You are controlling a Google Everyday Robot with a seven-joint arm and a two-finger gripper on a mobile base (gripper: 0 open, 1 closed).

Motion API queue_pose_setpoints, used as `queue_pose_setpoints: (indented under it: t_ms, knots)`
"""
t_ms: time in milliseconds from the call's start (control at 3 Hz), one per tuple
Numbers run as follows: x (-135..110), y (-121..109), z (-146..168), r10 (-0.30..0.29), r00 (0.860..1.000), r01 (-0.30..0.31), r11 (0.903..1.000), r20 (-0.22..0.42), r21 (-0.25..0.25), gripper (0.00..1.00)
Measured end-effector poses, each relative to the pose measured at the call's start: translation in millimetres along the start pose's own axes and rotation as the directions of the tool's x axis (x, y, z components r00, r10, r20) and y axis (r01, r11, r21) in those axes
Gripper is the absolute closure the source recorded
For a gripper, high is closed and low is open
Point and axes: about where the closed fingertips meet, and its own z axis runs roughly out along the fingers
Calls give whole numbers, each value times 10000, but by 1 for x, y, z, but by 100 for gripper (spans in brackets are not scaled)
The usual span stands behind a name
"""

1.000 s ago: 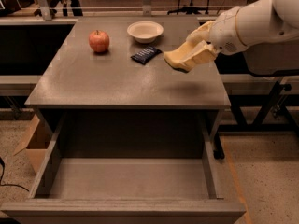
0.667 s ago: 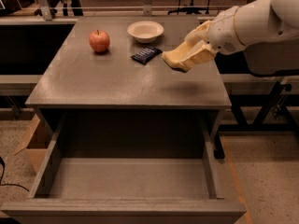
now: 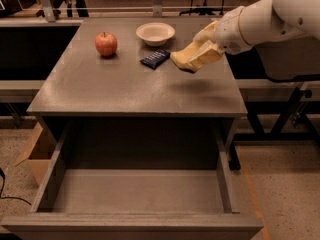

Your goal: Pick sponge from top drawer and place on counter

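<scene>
The pale-yellow sponge (image 3: 192, 58) hangs in my gripper (image 3: 206, 48), held a little above the right rear part of the grey-brown counter (image 3: 125, 84). The gripper comes in from the right on a white arm and is shut on the sponge. The sponge's shadow lies on the counter just below it. The top drawer (image 3: 135, 194) is pulled fully out below the counter, and its flat bottom shows nothing inside.
A red apple (image 3: 106, 44) stands at the counter's rear left. A white bowl (image 3: 155, 33) stands at the rear centre. A dark snack packet (image 3: 155, 58) lies just left of the sponge. A cardboard box (image 3: 32, 151) sits on the floor at the left.
The gripper with the sponge has barely moved, shifting a little to the left. Nothing else has changed.
</scene>
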Motion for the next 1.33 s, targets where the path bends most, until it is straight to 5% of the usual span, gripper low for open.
queue_pose_setpoints:
  t_ms: [333,1000,1333]
  knots:
    - [5,-21,18,119,9999,-120,9994,46,327,100]
    - [3,-18,21,97,9999,-99,9997,71,241,59]
    - [2,-16,24,83,9999,-85,9998,88,187,28]
